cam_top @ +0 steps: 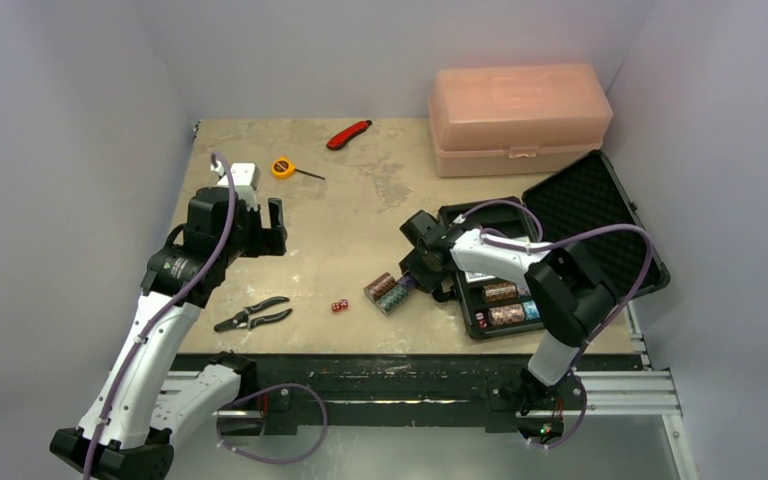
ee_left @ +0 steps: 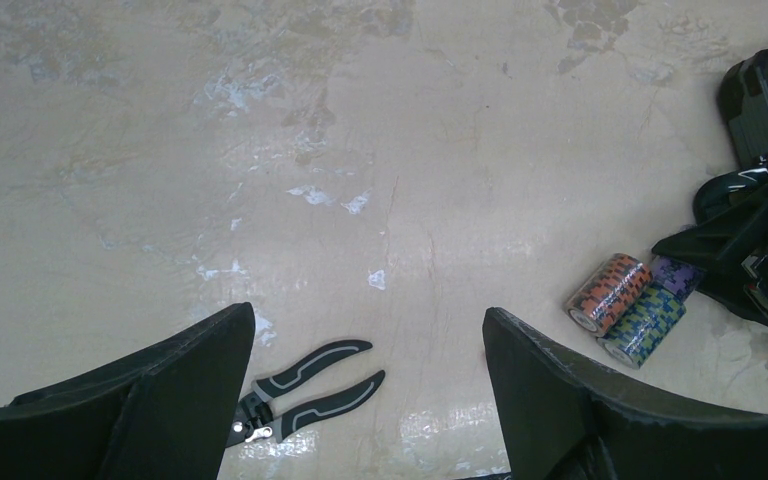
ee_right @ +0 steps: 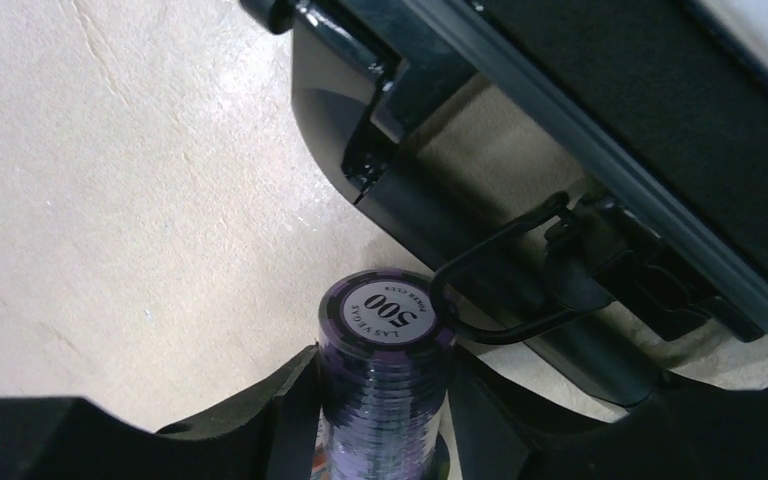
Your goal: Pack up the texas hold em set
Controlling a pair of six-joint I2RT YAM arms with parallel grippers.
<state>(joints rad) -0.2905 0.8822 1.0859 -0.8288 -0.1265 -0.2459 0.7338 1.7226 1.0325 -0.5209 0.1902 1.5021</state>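
R jaws on purple chip roll point(ee_right: 385, 385) beside black case point(ee_right: 570, 110); L jaws wide.

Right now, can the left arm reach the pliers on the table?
Probably yes. The left gripper hangs open above the table, and the pliers lie close by with nothing in between.

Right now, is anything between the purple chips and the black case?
Just the handle of the black case, lying right beside the purple chip roll in the right gripper. The roll likely needs lifting over it.
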